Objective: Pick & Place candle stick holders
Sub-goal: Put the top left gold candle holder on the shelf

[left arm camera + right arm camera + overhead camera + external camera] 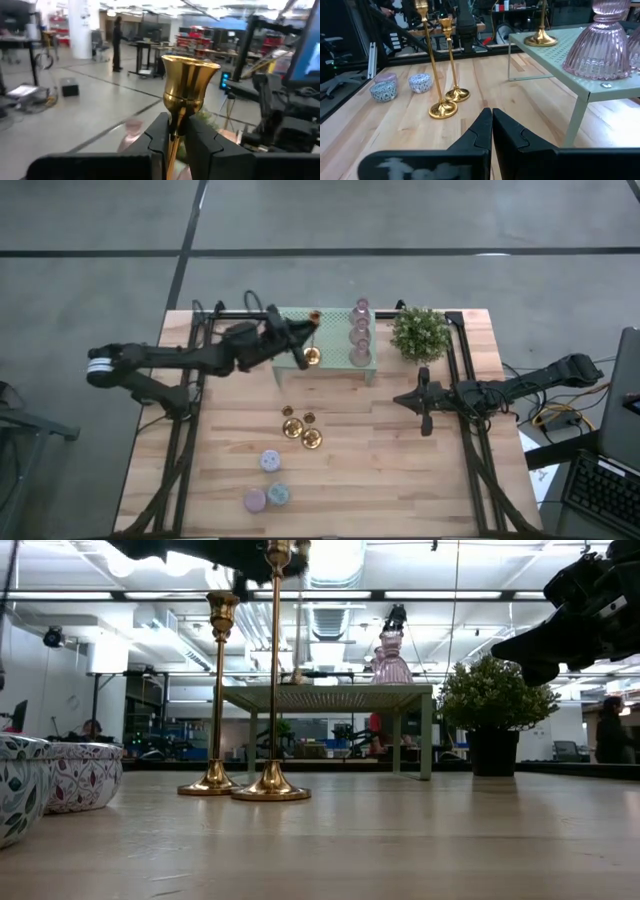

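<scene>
table (pixel 420 480) | green stand (pixel 330 365) | plant (pixel 420 332) | gold holders (pixel 298 427) | pastel holders (pixel 268 480)

Bright ceiling lights (pixel 340 560) glaring; left wrist background blurred, perhaps motion.

No readable text, label, brand, number or sign in any view. Room background in low view and both wrist views shows shelving and screens (too blurred to make out lettering). Blurred white lettering or logo on right gripper.
</scene>
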You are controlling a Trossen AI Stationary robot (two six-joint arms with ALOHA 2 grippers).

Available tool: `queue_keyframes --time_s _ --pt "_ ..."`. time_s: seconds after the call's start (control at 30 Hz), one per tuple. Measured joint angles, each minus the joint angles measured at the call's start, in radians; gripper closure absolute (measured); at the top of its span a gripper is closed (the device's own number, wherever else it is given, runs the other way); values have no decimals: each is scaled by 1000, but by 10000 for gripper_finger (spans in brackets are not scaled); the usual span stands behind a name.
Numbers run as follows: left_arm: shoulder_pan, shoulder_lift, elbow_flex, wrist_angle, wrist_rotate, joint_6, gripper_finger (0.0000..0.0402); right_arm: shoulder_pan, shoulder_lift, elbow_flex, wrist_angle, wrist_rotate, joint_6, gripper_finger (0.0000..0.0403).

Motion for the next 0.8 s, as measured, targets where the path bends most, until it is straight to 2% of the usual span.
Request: queue_keyframes --time_s 0.13,0.4,0.8 --pt "1 55 98 -34 17 10 358 0 0 0 1 0 0 394" --pt "17 142 199 -54 10 26 358 0 6 0 0 1 0 394" --pt "145 136 234 -33 22 -29 358 0 6 0 0 1 0 394"
